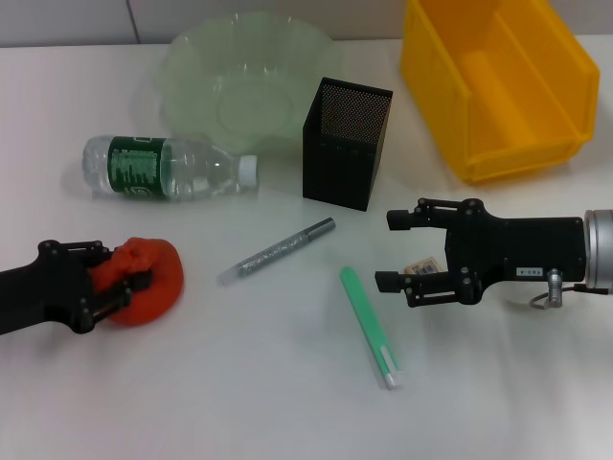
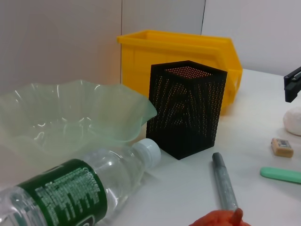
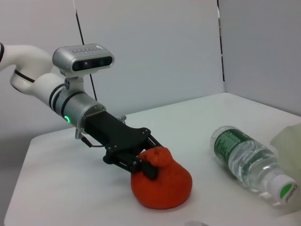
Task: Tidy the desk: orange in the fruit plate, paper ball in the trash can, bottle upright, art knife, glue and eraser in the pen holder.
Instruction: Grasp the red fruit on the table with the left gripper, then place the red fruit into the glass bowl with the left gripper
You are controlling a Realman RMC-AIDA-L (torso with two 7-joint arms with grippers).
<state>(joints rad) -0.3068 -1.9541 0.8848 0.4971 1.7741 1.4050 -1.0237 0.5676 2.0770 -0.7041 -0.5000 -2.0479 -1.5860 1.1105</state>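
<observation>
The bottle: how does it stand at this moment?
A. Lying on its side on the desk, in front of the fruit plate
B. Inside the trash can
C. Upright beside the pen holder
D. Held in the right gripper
A. The bottle lies flat on the desk, its white cap toward the pen holder, just in front of the fruit plate; neither gripper touches it.

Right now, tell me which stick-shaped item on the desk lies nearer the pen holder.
The silver-grey stick; its tip points toward the pen holder. The green one lies farther.
</observation>
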